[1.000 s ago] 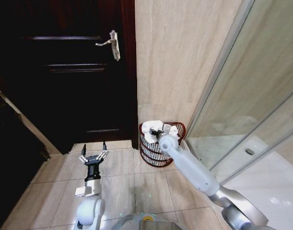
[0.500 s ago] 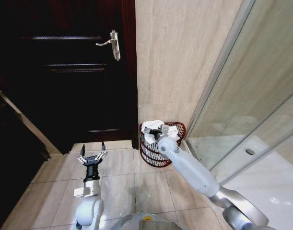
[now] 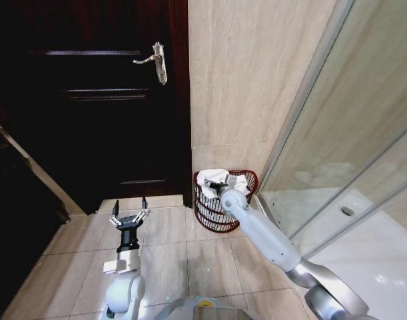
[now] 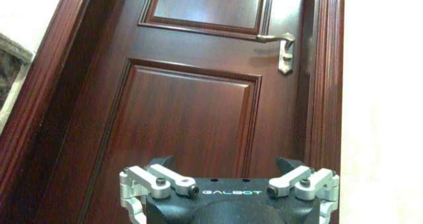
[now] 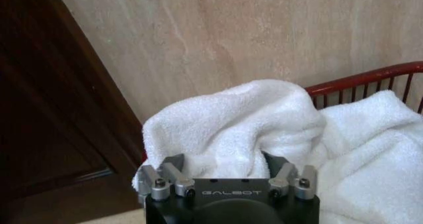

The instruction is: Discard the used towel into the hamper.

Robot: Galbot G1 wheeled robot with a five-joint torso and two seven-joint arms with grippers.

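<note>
Hamper [image 3: 223, 212] on the floor [image 3: 170, 257], in the corner between wall [image 3: 246, 80] and glass partition [image 3: 343, 153]. Towel [image 3: 213, 179] heaped in it, over the rim. Door [image 3: 90, 100] left of hamper. Right gripper [image 3: 212, 186] at the towel; left gripper [image 3: 129, 215] well left, before the door.

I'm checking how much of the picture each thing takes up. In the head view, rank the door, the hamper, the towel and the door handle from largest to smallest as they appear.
1. Door
2. Hamper
3. Towel, heaped in the hamper, partly hidden behind the right tool
4. Door handle

The towel and handle look fairly close in size, so that order is unsure.
</note>
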